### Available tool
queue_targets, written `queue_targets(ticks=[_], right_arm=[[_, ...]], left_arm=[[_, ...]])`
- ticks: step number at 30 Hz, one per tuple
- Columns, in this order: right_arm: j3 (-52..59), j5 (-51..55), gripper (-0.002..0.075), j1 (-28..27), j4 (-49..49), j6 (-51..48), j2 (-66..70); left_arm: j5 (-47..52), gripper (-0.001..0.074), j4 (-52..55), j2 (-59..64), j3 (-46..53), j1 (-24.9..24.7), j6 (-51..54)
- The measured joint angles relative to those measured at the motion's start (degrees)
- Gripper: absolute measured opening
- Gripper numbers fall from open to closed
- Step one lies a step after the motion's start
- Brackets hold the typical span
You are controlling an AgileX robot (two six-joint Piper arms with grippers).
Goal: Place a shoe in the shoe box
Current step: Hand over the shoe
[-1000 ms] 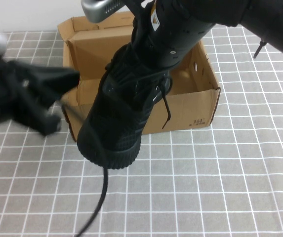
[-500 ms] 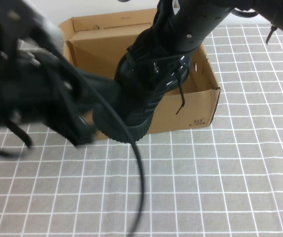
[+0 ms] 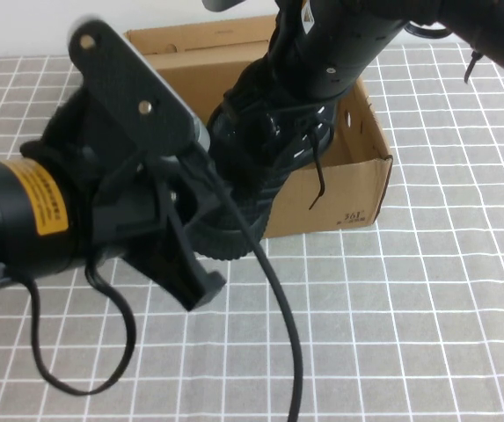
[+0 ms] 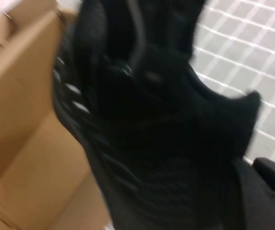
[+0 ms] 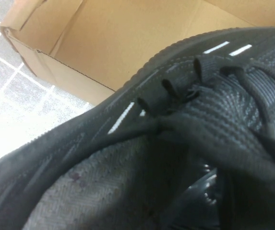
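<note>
**High view: one shoe held over the front wall of one box**

High view, largest to smallest. One table (image 3: 427,352), covered by a grey checked cloth, carries everything. One shoe box (image 3: 361,189) of brown cardboard stands open at the far side, its lid flap folded back so the inside is free to receive the load. Two arms enter the scene. The left arm fills the near left, and the left pincer (image 3: 194,255) sits under the heel end of the shoe, apparently to steady it; whether it is open or closed cannot be told. The right arm reaches down from the upper right, and the right pincer (image 3: 300,114) is clamped on the shoe at its collar, near the laces. One shoe (image 3: 252,176), black knit with white dashes, hangs tilted, heel low and toward the near left, straddling the box's front wall: toe end above the interior, heel still outside. It is judged to be mid-transfer, not yet resting in the box
</note>
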Motion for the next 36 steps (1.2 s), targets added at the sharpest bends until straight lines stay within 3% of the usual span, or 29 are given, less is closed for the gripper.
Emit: queue_targets(ticks=[2,5,9,12,22,32,36], right_arm=[[0.0,0.0,0.0022,0.0,0.0,0.0,0.0],[0.0,-0.28,0.0022,0.0,0.0,0.0,0.0],[0.0,-1.41,0.0022,0.0,0.0,0.0,0.0],[0.0,-1.86,0.0022,0.0,0.0,0.0,0.0],[0.0,-1.86,0.0022,0.0,0.0,0.0,0.0],[0.0,-1.75,0.0022,0.0,-0.11,0.0,0.0],[0.0,-1.65,0.0022,0.0,-0.22,0.0,0.14]], left_arm=[[-1.59,0.0069,0.96,0.0,0.0,-0.08,-0.94],[-2.44,0.0234,1.35,0.0,0.0,-0.08,-3.07],[-2.77,0.056,1.42,0.0,0.0,-0.08,-6.27],[-3.36,0.0654,1.42,0.48,0.0,-0.08,-7.38],[-9.87,0.0668,4.21,6.79,0.0,-0.08,-12.08],[-11.68,0.0669,23.0,10.56,0.0,-0.08,-30.56],[-11.25,0.0669,25.72,12.81,0.09,-0.08,-32.83]])
